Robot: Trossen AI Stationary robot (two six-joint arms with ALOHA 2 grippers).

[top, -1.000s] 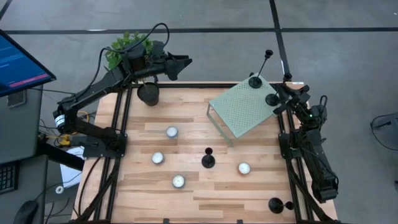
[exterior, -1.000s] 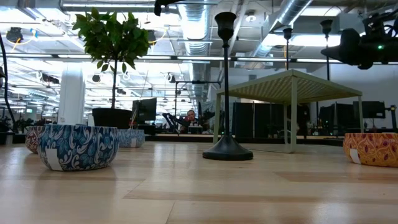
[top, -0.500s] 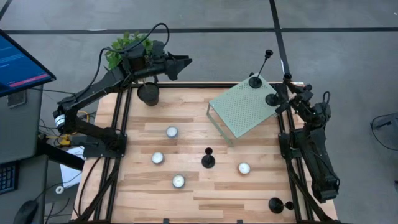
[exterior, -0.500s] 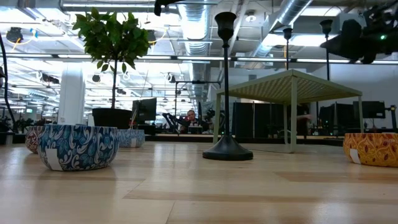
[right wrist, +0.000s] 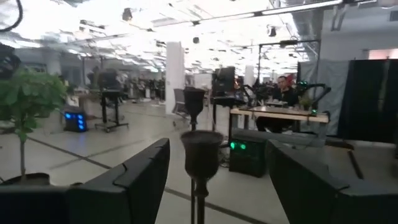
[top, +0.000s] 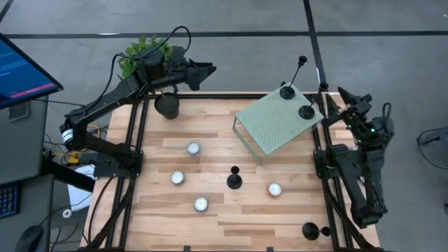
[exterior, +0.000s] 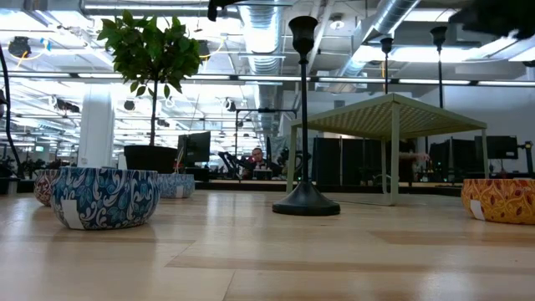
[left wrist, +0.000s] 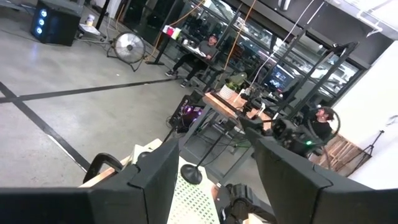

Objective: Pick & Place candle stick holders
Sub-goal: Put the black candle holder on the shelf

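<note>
Two black candle stick holders stand by their disc bases on the green perforated stand: a tall one and one at the stand's right corner. Another holder stands on the wooden table, and one more is at the near right corner. My right gripper is open, to the right of the stand. The corner holder's cup shows ahead between the fingers, untouched. My left gripper waits open above the table's far left edge.
Several white tealights in patterned cups dot the table. A black plant pot stands at the far left, with a leafy plant behind it. The stand's legs lift its top well above the table.
My right gripper has drawn back from the holder at the stand's right corner toward the table's right edge and has risen, leaving the top of the low view. The holder stays upright on the stand.
</note>
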